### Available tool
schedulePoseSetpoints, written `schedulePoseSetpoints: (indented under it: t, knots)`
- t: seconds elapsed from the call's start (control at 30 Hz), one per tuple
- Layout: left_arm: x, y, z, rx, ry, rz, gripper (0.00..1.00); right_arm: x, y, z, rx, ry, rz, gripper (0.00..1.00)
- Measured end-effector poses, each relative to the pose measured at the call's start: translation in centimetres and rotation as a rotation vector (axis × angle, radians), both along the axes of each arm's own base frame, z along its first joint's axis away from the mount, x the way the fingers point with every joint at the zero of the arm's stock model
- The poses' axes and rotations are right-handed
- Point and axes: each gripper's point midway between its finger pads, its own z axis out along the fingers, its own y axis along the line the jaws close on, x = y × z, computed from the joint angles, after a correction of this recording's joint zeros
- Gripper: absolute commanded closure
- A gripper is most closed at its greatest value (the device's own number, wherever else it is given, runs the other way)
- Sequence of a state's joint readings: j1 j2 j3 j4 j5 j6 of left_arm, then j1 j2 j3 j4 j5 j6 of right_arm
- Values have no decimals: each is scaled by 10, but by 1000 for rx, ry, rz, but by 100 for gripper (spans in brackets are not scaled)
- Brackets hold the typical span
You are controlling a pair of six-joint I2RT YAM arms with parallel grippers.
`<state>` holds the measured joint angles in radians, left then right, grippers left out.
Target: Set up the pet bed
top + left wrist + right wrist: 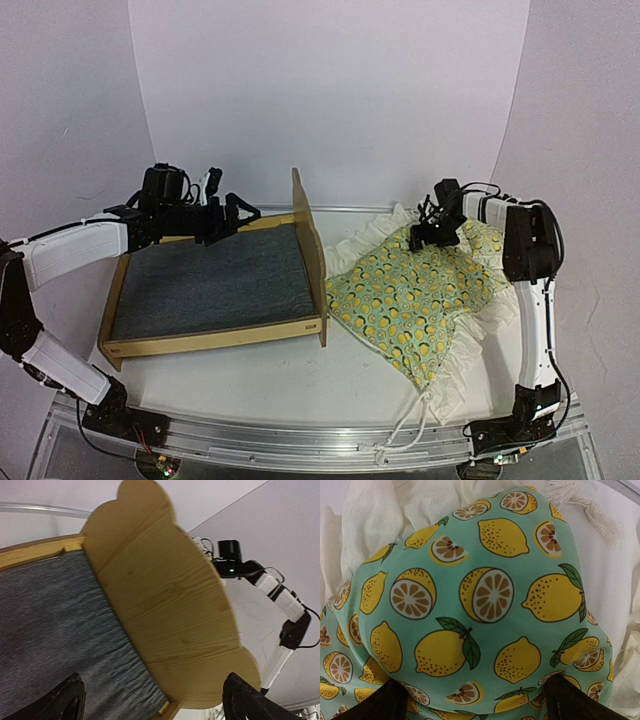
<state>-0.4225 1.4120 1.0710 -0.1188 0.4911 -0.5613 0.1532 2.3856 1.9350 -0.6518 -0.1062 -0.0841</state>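
The pet bed (215, 335) of light plywood stands left of centre, with its tall curved headboard (308, 235) on the right and a dark grey-blue mattress pad (205, 282) inside. My left gripper (240, 215) is open and empty, hovering over the bed's far rail. In the left wrist view (155, 692) it faces the headboard (165, 610) and pad (45, 625). My right gripper (435, 235) is open, its jaws at the far end of the lemon-print blanket, left of the puffy lemon-print pillow (480, 595). The pillow (483, 240) lies on the far end of the lemon-print ruffled blanket (420, 300), right of the bed.
The blanket's white ruffle (480, 335) spreads toward the right arm's base, and white tassel cords (408, 432) hang over the table's front metal rail (300, 440). White backdrop walls close in the back and sides. The right arm (280, 595) shows behind the headboard.
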Motion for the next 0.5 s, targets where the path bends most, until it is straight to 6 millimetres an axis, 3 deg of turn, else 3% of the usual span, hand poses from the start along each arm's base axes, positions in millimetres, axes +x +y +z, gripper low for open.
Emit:
schedulePoseSetpoints:
  t: [0.13,0.23,0.43,0.5]
  knots:
    - [-9,-23,18,-88,-27,-86,5,0,-7,-1,-19,-3,9,2]
    - [-11,-34,18,-117,-19,-123,5,-8,-9,4,-18,-3,5,2]
    - [-7,-47,9,-137,19,-155,5,-26,-31,46,-13,-39,-70,4]
    - [-7,-51,9,-142,25,-168,5,-27,-45,49,-7,-40,-105,5]
